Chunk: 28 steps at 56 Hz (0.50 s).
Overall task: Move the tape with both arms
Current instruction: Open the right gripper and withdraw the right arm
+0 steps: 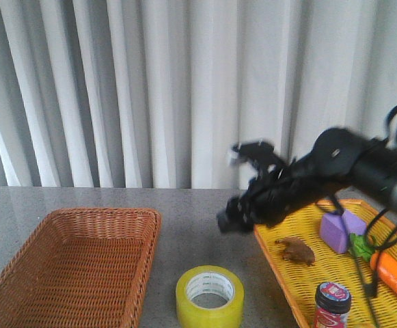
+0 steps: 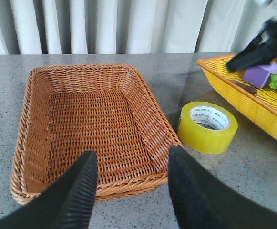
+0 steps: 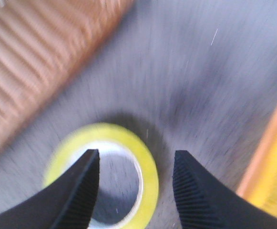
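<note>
You have the whole transfer ahead: the tape [image 1: 210,296] lies flat on the table just right of the wicker basket [image 1: 75,266], ungrasped. Your right gripper [image 3: 136,183] hangs spread above it; your left gripper [image 2: 131,183] waits spread, empty, at the basket's near rim.

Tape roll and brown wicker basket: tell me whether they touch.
Apart. The left wrist view shows a strip of bare grey table between the yellow tape roll and the brown wicker basket's near rim; the front view shows the same gap.
</note>
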Each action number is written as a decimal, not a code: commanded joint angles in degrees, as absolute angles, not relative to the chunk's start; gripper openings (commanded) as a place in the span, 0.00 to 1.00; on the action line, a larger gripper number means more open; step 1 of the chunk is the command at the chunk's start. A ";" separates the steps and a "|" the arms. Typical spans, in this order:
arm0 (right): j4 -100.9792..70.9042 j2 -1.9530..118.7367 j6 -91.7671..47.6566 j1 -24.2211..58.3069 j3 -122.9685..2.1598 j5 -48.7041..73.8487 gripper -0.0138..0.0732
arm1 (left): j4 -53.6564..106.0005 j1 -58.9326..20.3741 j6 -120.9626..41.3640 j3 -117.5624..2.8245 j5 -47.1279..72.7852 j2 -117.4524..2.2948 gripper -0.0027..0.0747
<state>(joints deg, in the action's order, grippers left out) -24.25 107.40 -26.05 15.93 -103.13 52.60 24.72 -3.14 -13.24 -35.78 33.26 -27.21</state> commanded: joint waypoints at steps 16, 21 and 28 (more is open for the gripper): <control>-25.88 75.95 -26.68 15.60 -102.59 49.47 0.55 | 25.80 -3.02 -13.21 -37.62 29.90 -27.79 0.48; -25.82 65.51 -27.02 15.60 -94.84 45.74 0.51 | 25.80 -3.02 -13.21 -37.62 29.90 -27.79 0.48; -25.58 47.37 -27.64 15.60 -77.00 37.11 0.44 | 25.80 -3.02 -13.21 -37.62 29.83 -27.79 0.48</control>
<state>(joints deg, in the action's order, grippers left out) -25.10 58.28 -26.55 15.93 -86.23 45.51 24.72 -3.14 -13.24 -35.78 33.26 -27.21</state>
